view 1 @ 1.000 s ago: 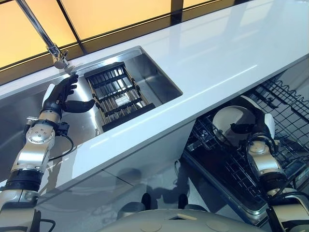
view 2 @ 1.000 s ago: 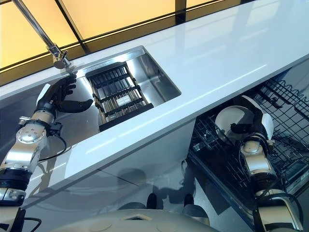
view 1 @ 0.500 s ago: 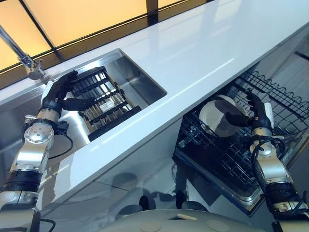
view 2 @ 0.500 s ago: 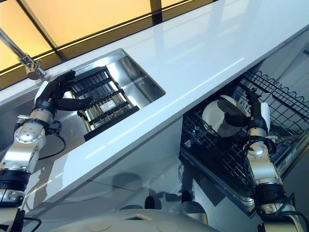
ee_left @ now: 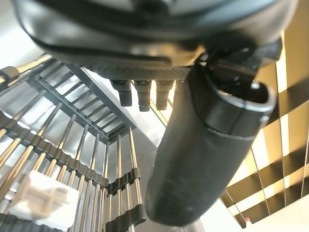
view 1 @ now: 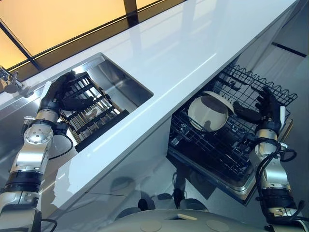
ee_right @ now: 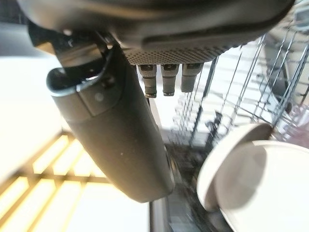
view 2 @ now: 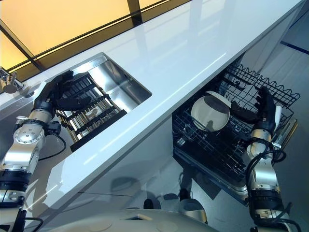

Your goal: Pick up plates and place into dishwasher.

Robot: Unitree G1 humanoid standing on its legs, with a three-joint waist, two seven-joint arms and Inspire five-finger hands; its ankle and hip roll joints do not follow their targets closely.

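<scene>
A white plate [view 1: 208, 112] stands on edge in the black wire dishwasher rack [view 1: 217, 150] pulled out below the counter; it also shows past my right thumb [ee_right: 116, 130] as the plate [ee_right: 251, 179]. My right hand [view 1: 267, 108] hovers open just to the right of the plate, a small gap apart from it, holding nothing. My left hand [view 1: 59, 94] is open over the far left end of the black dish rack [view 1: 94, 118] that sits in the steel sink [view 1: 126, 89]. The rack's metal rods [ee_left: 72, 159] show bare beneath that hand.
A long white counter [view 1: 193, 53] runs diagonally between the sink and the dishwasher. The faucet [view 1: 7, 82] stands at the far left. More wire tines and the basket rim [view 1: 260, 87] rise behind and beside the plate.
My right hand has let go of the plate, which now stands in the dishwasher rack, and has drawn back to its right. The camera has swung right. The left hand stays over the sink rack.
</scene>
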